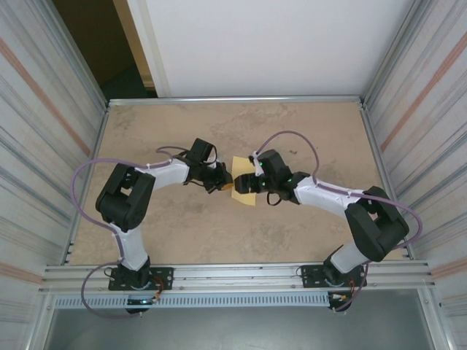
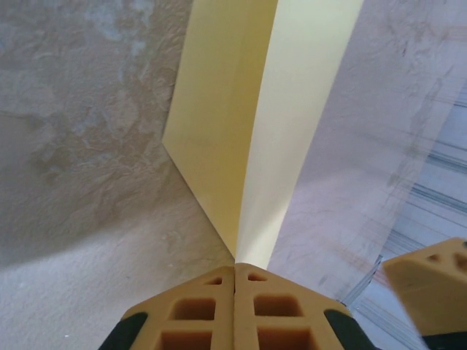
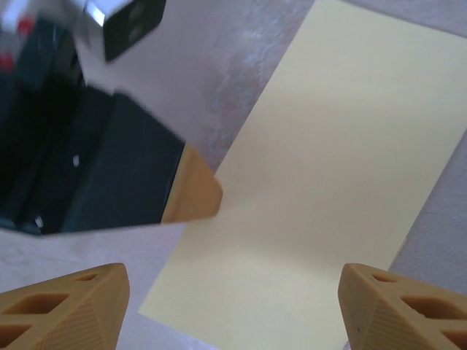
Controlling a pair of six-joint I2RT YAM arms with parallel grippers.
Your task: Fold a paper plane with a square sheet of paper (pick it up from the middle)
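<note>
Left end effector [image 2: 235, 271] pinched shut on creased square sheet of paper [image 2: 248, 124], steadying fold mid-tabletop [image 1: 306, 131]. Right end effector [image 3: 233, 292] spread wide, gripping nothing, sheet between its fingers; probably poised for next crease.

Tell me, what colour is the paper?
The paper is plain pale yellow, clearest in the right wrist view.
</note>
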